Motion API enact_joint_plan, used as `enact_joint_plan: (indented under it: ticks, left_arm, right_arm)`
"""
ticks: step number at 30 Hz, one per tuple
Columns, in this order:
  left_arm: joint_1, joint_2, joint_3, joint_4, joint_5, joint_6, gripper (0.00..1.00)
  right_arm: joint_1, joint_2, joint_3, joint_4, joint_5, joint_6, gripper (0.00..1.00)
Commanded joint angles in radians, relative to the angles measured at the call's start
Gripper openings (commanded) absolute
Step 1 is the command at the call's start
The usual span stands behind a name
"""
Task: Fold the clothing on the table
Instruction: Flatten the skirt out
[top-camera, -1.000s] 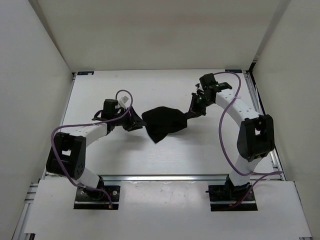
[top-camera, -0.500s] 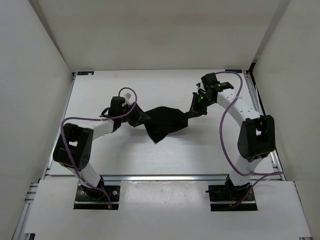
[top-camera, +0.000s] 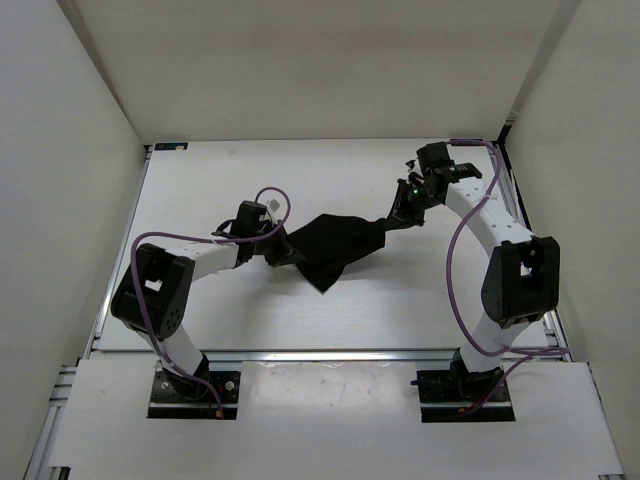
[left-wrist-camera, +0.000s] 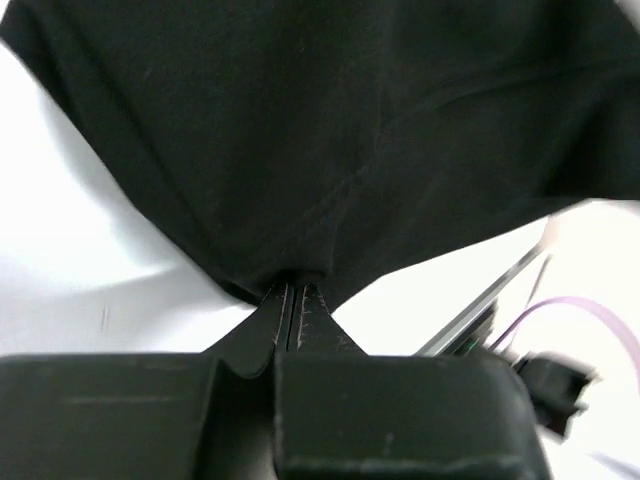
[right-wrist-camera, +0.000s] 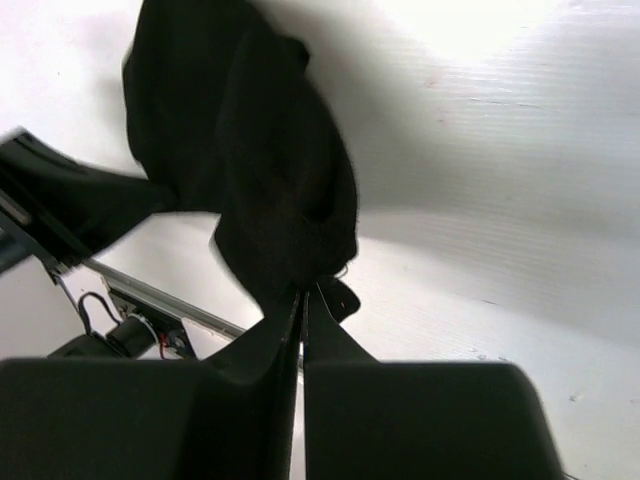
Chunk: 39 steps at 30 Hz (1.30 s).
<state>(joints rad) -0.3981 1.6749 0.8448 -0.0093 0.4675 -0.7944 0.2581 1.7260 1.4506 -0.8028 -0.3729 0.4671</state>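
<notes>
In the middle of the frame the clothing (top-camera: 335, 242) stretches over the counter (top-camera: 250, 310). The left tool (top-camera: 278, 243) and right tool (top-camera: 392, 216) each pinch one edge. It seems soft, light and limp, so hems are best to grip.

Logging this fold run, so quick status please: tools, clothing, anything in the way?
Left tool shut on the clothing. Right tool shut on its other end. Clothing stretched between them. No obstruction seen.

I see a soft matt black cloth garment (top-camera: 335, 243) with stitched seams, a smooth white rectangular tabletop (top-camera: 300, 175) with a dull sheen, and thin silver metal rails (top-camera: 330, 355), lightly glossy.
</notes>
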Motion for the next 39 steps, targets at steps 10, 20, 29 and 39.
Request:
enact_joint_plan:
  ticks: [10,20,29,39]
  left_arm:
    - [-0.084,-0.15,-0.11,-0.293,0.275,0.211,0.03]
    - [0.192,-0.191,0.043,-0.265,0.249,0.165,0.99]
    - [0.386,-0.231,0.04,-0.434,0.203,0.316,0.93]
    - [0.3,-0.251,-0.17,-0.363,0.163,0.271,0.85]
  right_arm:
    - [-0.01,-0.101,-0.16,0.048,-0.017,0.008,0.0]
    - [0.018,0.012,0.167,-0.058,0.143,-0.001,0.0]
    - [-0.051,0.007,0.384,-0.234,0.502,-0.028,0.01]
    - [0.141,0.287,0.494,-0.159,0.249,-0.094,0.0]
